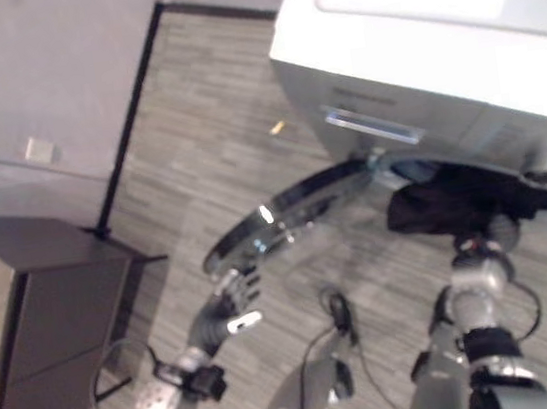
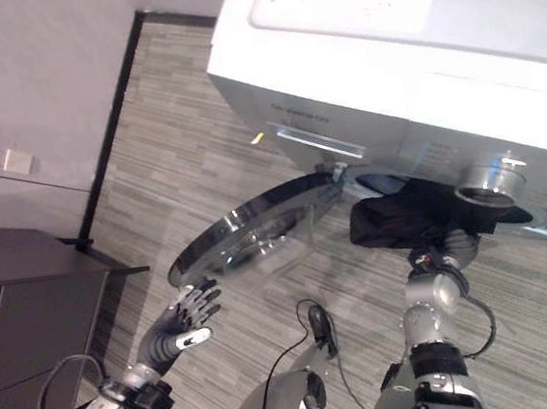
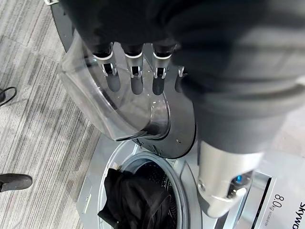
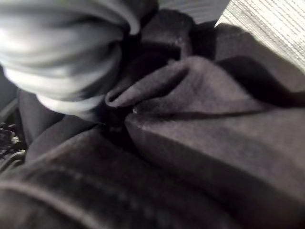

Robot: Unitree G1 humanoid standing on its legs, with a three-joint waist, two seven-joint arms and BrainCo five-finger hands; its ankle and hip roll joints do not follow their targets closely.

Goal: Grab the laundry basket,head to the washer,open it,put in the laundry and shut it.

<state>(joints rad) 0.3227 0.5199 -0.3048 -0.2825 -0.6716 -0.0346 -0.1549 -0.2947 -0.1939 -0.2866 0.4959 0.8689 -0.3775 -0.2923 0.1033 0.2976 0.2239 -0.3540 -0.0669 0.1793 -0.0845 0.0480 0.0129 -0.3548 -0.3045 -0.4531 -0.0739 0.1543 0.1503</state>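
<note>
Grey floor, washer (image 2: 408,76) door (image 2: 247,230) open; left hand (image 2: 180,325) fingers spread; right hand buried in dark laundry (image 2: 406,217), fingers untellable

The white front-loading washer (image 2: 356,62) stands on the grey floor with its round glass door (image 2: 247,230) swung wide open. Black laundry (image 2: 407,219) bunches in the drum opening, partly hanging over the rim at the front

The grey striped floor (image 1: 205,143) carries a white washer (image 1: 457,69) (its round door swung open), a dark cabinet (image 1: 47,325) by the wall, and a small yellow scrap (image 1: 278,127).
</note>
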